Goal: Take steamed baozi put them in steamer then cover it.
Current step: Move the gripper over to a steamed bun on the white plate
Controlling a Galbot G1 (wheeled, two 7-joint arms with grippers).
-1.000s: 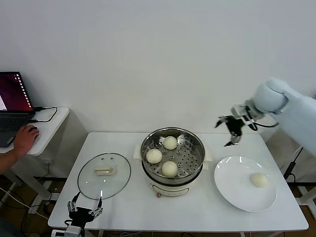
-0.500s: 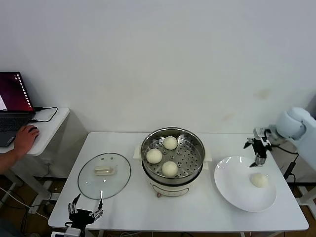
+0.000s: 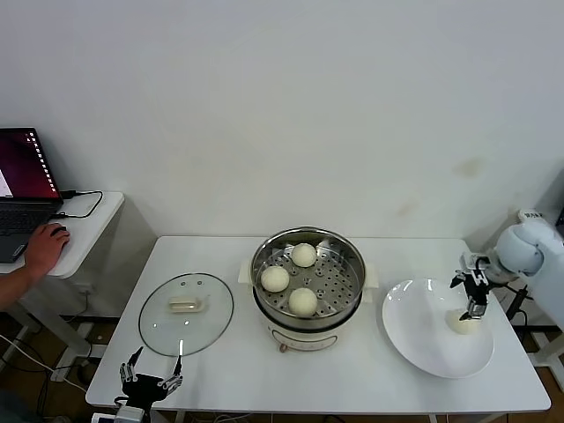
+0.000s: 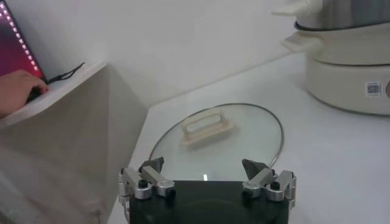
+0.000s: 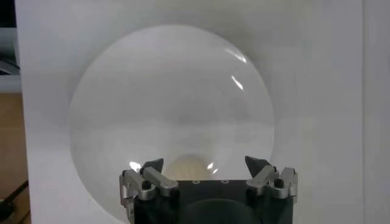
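Three white baozi (image 3: 302,301) lie on the perforated tray inside the shiny steamer (image 3: 352,264), which stands on a cream base in the middle of the table. A fourth baozi (image 3: 458,324) lies on the white plate (image 3: 423,339) to the right; it also shows in the right wrist view (image 5: 187,165). My right gripper (image 3: 475,298) is open and hovers just above that baozi, its fingertips (image 5: 152,164) on either side of it and apart from it. My left gripper (image 3: 152,379) is open and parked at the table's front left edge.
The clear glass lid (image 3: 186,313) with a cream handle lies flat left of the steamer; it also shows in the left wrist view (image 4: 219,139). A side desk at far left holds a laptop (image 3: 22,189) and a person's hand (image 3: 44,248).
My right gripper has swung from beside the steamer out to the right and come down over the baozi on the plate. The left arm has stayed put.
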